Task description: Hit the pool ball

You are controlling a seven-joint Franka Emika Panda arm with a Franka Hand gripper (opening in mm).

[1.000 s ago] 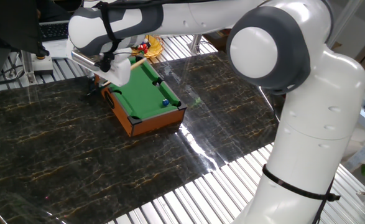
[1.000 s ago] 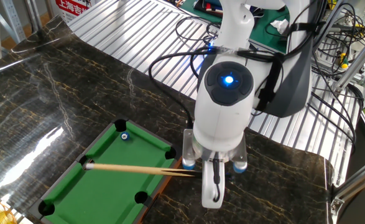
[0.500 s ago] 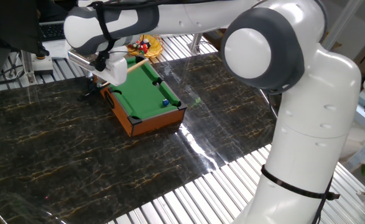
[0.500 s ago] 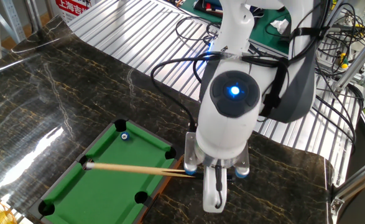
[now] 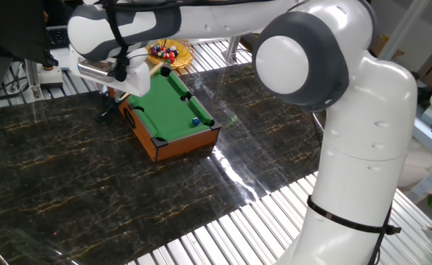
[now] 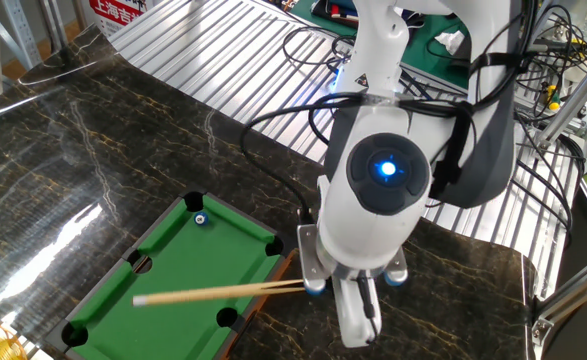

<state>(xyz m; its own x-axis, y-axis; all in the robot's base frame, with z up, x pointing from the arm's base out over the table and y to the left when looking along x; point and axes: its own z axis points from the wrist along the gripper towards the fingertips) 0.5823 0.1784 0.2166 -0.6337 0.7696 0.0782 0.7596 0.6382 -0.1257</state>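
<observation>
Tool (image 6: 313, 285), mostly hidden beneath the robot's bulky white wrist, is pinched on the butt end of a thin wooden cue stick (image 6: 208, 293). From the tool, the cue runs out nearly level over the green felt of a miniature pool table (image 6: 173, 270) that sits on a dark marbled worktop (image 5: 68, 184). The pool ball (image 6: 201, 219), small and glossy blue, lies well off to one side of the cue's line, near a far corner pocket. To strike well, the tool probably needs to swing the cue so its tip points straight at the ball, hold it low over the felt, then push forward along that line in one smooth stroke.
</observation>
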